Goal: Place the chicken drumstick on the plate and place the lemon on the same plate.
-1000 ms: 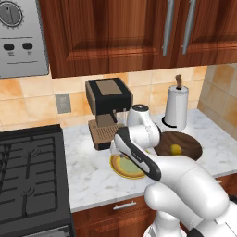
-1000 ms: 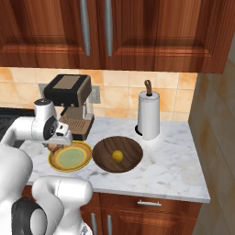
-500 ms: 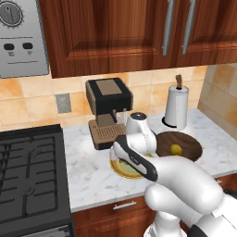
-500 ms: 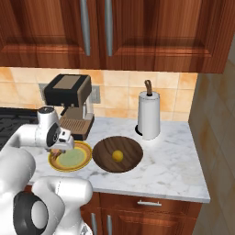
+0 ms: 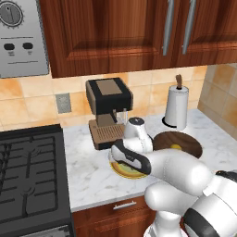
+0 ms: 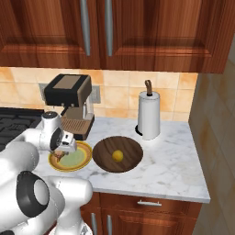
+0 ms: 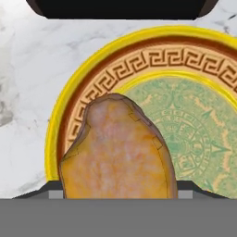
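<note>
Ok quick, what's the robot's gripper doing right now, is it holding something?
Gripper: closed on the chicken drumstick, holding it low over the plate.

Two base views from behind, left and right, looking forward and down over the same marble counter (image 5: 88, 176), plate (image 6: 81, 161) and coffee machine (image 6: 69, 105). Hand view super close, straight down onto the plate rim.
</note>
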Available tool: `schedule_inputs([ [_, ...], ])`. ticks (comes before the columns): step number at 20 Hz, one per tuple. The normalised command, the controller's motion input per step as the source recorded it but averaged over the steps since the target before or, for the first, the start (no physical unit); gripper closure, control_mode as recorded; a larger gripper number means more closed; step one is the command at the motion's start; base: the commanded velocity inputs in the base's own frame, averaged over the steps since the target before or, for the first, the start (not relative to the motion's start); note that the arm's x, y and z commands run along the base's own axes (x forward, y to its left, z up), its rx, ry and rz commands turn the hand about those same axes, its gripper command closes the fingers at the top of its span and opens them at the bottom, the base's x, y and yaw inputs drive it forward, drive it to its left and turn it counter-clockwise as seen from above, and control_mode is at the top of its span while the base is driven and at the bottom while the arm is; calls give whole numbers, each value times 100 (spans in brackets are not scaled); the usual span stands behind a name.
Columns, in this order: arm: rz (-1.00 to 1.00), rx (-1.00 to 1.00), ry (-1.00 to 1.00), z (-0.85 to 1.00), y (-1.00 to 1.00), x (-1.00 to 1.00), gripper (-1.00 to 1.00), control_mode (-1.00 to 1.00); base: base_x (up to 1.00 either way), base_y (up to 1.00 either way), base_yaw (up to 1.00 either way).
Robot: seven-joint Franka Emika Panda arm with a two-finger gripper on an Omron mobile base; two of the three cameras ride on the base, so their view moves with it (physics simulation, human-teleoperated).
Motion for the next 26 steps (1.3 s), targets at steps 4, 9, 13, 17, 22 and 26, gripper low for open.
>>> schedule_inputs([
  [4, 0, 0, 0, -14, 7, 17, 100, -100, 0, 0, 0],
  [9, 0, 0, 0, -19, 10, 10, 100, -100, 0, 0, 0],
  [13, 0, 0, 0, -16, 5, 6, 100, -100, 0, 0, 0],
  [17, 0, 0, 0, -20, 0, 12, -100, -100, 0, 0, 0],
  [22, 0, 0, 0, -3, 0, 5, -100, -100, 0, 0, 0],
  [26, 0, 0, 0, 0, 0, 0, -100, -100, 0, 0, 0],
])
